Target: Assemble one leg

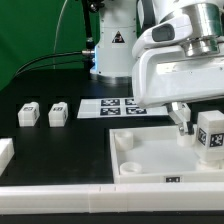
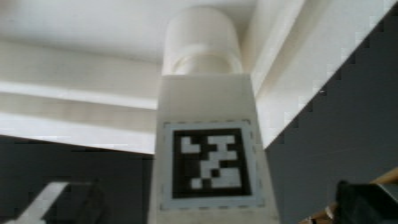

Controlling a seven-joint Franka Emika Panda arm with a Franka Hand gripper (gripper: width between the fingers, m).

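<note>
A leg (image 1: 210, 135), a small white block with a tag on its face, stands upright at the near right corner of the large white panel (image 1: 150, 158). My gripper (image 1: 197, 125) is open around it. One dark finger (image 1: 183, 118) shows just to the leg's left in the exterior view; the other is hidden. In the wrist view the leg (image 2: 210, 130) lies between my fingertips (image 2: 43, 205), with gaps on both sides, and my gripper (image 2: 205, 208) is not touching it. Its rounded end (image 2: 203, 42) points away from the camera.
Two more legs (image 1: 28, 114) (image 1: 58, 114) lie on the black table at the exterior view's left. The marker board (image 1: 120, 106) lies behind the panel. A white part (image 1: 4, 152) sits at the left edge. A white rail (image 1: 90, 197) runs along the front.
</note>
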